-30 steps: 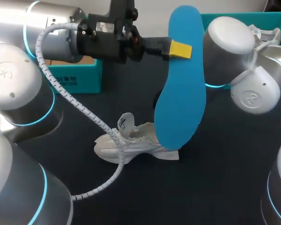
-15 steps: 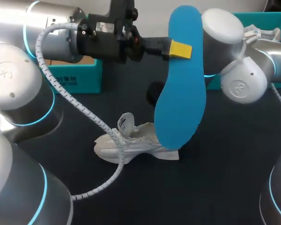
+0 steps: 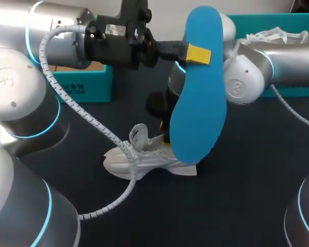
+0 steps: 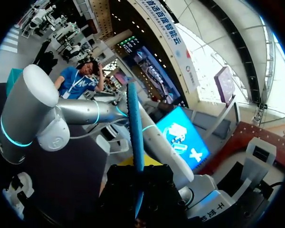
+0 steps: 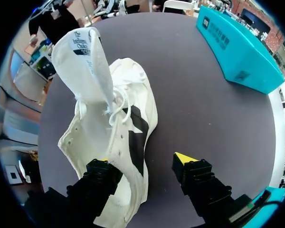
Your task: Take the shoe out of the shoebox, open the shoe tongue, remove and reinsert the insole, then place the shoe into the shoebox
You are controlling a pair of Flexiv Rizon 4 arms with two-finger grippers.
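**Insole held high, shoe on the table**

The left gripper (image 3: pixel 196 54) sits at the upper middle of the head view. It is clamped on the blue insole (image 3: pixel 198 113), which hangs upright, heel end up, in the middle of the frame. In the left wrist view the insole stands edge-on between the fingers.

The white shoe (image 3: pixel 149 157) lies on the dark table (image 3: pixel 247 200) at lower centre. Part of it is hidden behind the insole, and its tongue (image 5: pixel 83 61) is pulled up.

The right arm (image 3: pixel 257 72) enters from the right edge and drops behind the insole. The right gripper (image 5: pixel 142 164) is spread wide. One finger (image 5: pixel 102 175) is over the shoe's side and the other (image 5: pixel 194 173) is over bare table beside it. I cannot tell whether either touches.

The teal shoebox (image 3: pixel 298 20) is at the upper right with another white shoe (image 3: pixel 273 36) inside. A second teal box (image 3: pixel 87 85) is at the upper left.
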